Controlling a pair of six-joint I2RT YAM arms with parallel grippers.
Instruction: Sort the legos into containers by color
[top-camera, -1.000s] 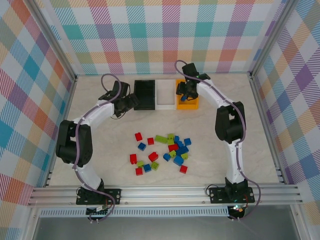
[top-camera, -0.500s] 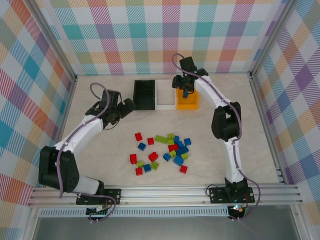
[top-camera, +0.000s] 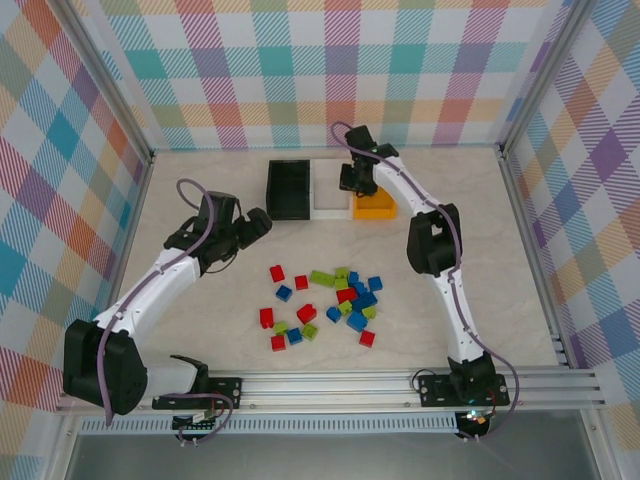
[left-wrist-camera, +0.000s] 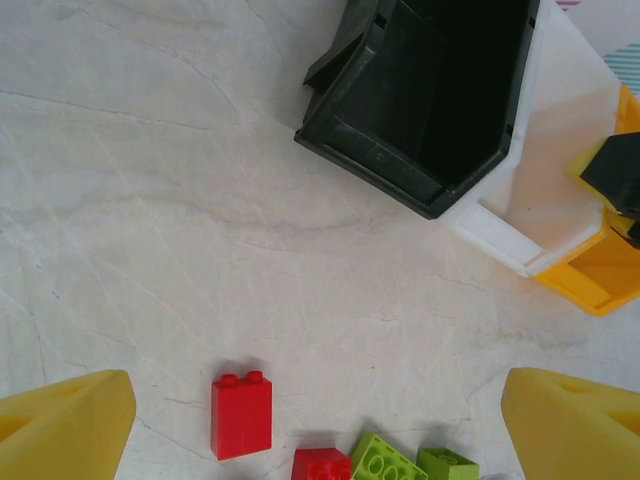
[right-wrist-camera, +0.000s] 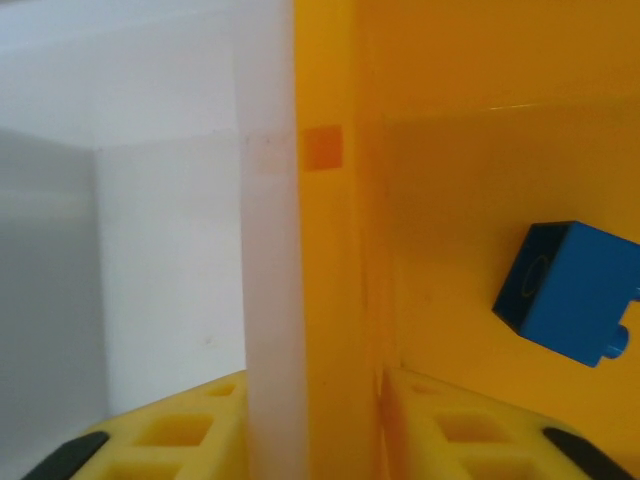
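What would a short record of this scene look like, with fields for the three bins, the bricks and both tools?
black bin: left end of the row
white bin: middle, against both neighbours
orange bin: right end, one blue brick inside
loose bricks: red, blue and green, scattered in front of the bins
left tool: open, holding nothing, near the black bin
right tool: over the wall between white and orange bins; open or shut unclear

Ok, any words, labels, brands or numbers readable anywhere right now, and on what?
None can be read.
The black bin, white bin and orange bin: plain walls, no lettering.
On the orange bin's inner wall: one small darker square, no characters in it.
The lego bricks: studs too small or blurred to show any embossed brand.
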